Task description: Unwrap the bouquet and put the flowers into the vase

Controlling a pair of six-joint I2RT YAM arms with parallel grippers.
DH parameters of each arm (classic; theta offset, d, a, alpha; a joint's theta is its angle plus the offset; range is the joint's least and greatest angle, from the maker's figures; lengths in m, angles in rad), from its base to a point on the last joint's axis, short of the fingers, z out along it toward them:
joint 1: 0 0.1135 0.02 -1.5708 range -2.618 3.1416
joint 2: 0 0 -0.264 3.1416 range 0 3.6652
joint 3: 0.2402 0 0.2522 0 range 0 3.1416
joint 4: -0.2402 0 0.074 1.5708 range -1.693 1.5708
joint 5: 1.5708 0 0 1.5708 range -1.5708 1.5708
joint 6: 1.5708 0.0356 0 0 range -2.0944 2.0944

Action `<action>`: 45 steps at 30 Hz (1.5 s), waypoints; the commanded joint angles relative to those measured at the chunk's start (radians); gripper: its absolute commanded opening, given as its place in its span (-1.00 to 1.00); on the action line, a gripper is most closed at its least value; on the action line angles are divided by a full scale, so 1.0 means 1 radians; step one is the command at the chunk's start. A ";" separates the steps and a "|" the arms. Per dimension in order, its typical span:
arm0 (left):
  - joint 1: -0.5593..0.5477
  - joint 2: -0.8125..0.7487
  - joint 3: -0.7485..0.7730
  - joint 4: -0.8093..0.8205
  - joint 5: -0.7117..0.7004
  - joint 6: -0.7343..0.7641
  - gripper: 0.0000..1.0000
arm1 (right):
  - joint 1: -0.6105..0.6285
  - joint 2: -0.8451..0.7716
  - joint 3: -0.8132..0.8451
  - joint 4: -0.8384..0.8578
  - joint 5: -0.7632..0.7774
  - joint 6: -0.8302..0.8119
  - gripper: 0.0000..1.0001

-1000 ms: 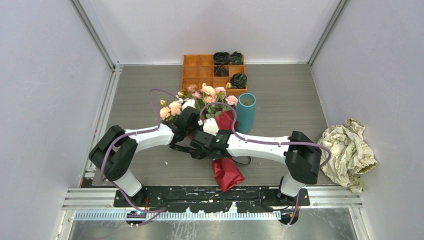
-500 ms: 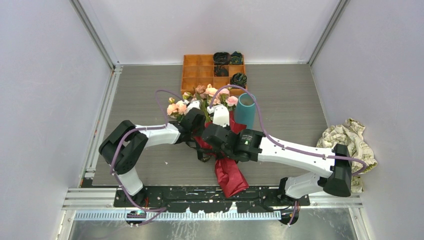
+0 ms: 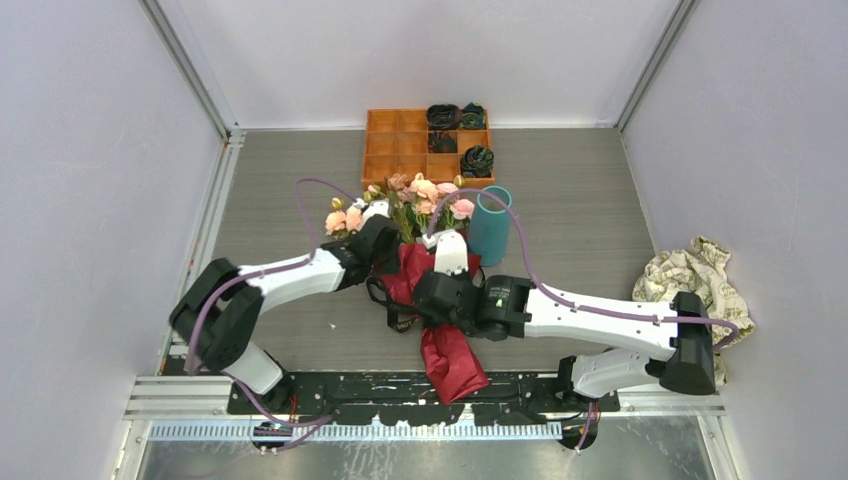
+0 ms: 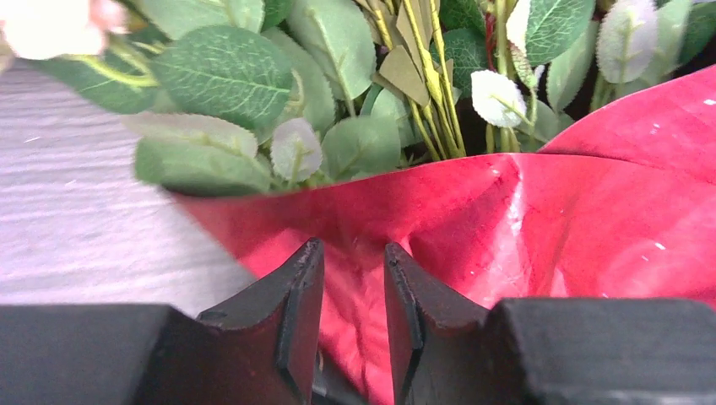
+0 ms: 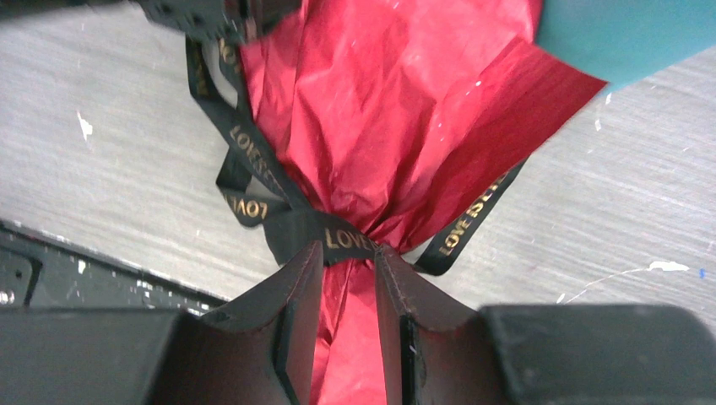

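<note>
The bouquet [image 3: 425, 272] lies mid-table, its red paper tail pointing at the near edge. Its flowers [image 3: 425, 190], pink and peach roses, fan out at the far end beside the upright teal vase [image 3: 490, 225]. My left gripper [image 3: 388, 258] comes in from the left and is part open at the upper wrap, with red paper between its fingers [image 4: 355, 253] below the green leaves [image 4: 338, 84]. My right gripper [image 5: 348, 253] stands open over the tied neck, just below the black ribbon [image 5: 333, 234]. The narrow paper neck runs between its fingers. The vase's base [image 5: 625, 34] shows at top right.
An orange compartment tray [image 3: 395, 135] stands at the back with dark ribbon coils [image 3: 443, 116] in its right cells. A crumpled cream cloth [image 3: 695, 300] lies at the right wall. A black rail [image 3: 400, 400] runs along the near edge.
My right arm has stretched out and its gripper has gone from shut to open, rising over the tied neck. The left arm and the bouquet's top have shifted slightly.
</note>
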 commanded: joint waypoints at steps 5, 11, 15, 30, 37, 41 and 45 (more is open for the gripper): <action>0.005 -0.351 -0.013 -0.216 -0.078 0.013 -0.31 | 0.071 0.013 -0.092 0.063 -0.034 0.121 -0.30; 0.004 -0.542 -0.060 -0.301 -0.092 0.002 -0.27 | 0.070 0.121 -0.087 0.088 -0.032 0.106 -0.29; 0.003 -0.624 -0.086 -0.340 -0.058 -0.021 -0.26 | 0.071 0.159 -0.094 0.093 -0.040 0.116 -0.30; -0.070 -0.664 -0.120 -0.363 -0.080 -0.053 -0.27 | -0.092 0.398 0.138 0.132 -0.027 -0.102 -0.37; -0.071 -0.695 -0.132 -0.378 -0.080 -0.041 -0.26 | -0.164 0.394 0.241 0.142 -0.012 -0.173 -0.23; -0.092 -0.691 -0.146 -0.344 -0.043 -0.027 -0.27 | -0.164 0.343 0.212 0.092 -0.009 -0.132 -0.16; -0.161 -0.683 -0.149 -0.337 -0.053 -0.020 -0.27 | -0.113 0.222 0.125 0.066 -0.022 -0.064 -0.18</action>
